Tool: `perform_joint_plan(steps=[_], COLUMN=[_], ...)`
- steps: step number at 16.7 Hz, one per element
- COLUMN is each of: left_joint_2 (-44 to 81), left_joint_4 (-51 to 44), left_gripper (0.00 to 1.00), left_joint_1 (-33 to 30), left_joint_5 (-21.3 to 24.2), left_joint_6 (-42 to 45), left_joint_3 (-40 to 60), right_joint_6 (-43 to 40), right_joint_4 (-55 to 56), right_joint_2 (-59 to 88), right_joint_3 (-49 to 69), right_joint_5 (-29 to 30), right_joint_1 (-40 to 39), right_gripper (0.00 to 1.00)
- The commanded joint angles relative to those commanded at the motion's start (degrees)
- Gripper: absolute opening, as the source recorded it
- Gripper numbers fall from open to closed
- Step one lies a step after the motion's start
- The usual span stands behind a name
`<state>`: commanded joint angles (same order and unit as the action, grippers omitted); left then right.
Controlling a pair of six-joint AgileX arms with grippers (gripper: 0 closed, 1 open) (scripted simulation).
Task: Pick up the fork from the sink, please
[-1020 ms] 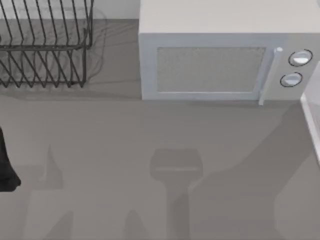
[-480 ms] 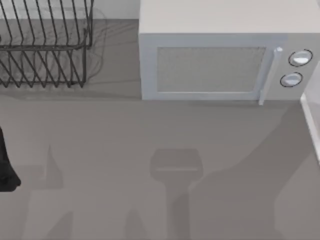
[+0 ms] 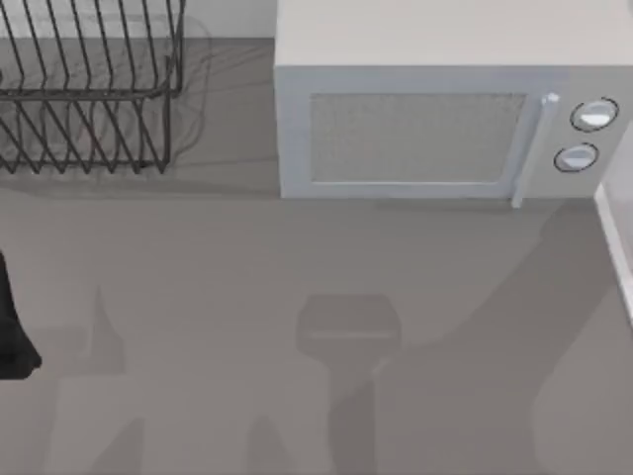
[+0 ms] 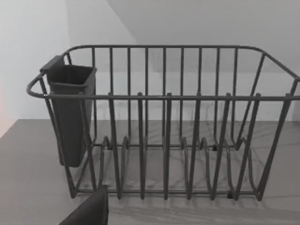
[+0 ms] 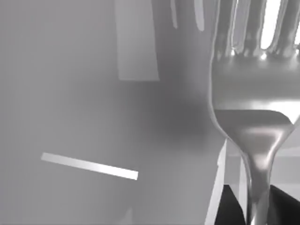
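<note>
Gripping the shiny silver metal fork low on its slim neck, the right gripper holds the utensil so close to its wrist camera that the tines run off the picture's edge; dark fingers show on either side of the stem, so the jaws look clenched on the fork, lifted clear of any surface. The risk, by my reading, is a slip or swing: the hold sits on a thin, smooth stem with the heavy head far out, so a quick turn of the wrist could pivot the fork in the jaws or drop it; pale sink walls stand near behind it, and a sideways sweep could clip the tines on them. A short bright bar lies on the grey surface beyond. Parked at the table's left edge, the left arm shows as a dark shape; whether its jaws are released or closed I cannot tell. Farther off, the dark wire dish rack with its black plastic cutlery cup stands at the rear left, and the white box microwave fills the rear right; a pale raised edge borders the right side. The grey countertop between them is open room.
</note>
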<state>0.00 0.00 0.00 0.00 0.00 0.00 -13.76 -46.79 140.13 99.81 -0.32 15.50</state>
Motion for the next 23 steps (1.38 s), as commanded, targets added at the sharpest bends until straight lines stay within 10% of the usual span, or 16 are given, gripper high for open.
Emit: perform_joint_plan(steps=[15,23], left_joint_2=[0.0,0.0], left_joint_4=[0.0,0.0], left_gripper=[1.0,1.0], left_joint_1=[0.0,0.0], left_joint_5=[0.0,0.0], left_joint_6=[0.0,0.0], left_joint_3=[0.0,0.0], right_joint_6=[0.7,21.8], right_joint_4=[-23.3,-33.7], right_joint_2=[-10.3,-31.5], right_joint_3=[12.7,8.6], right_joint_5=[0.0,1.8], right_joint_1=[-0.7,-20.0], right_gripper=[0.0,0.0])
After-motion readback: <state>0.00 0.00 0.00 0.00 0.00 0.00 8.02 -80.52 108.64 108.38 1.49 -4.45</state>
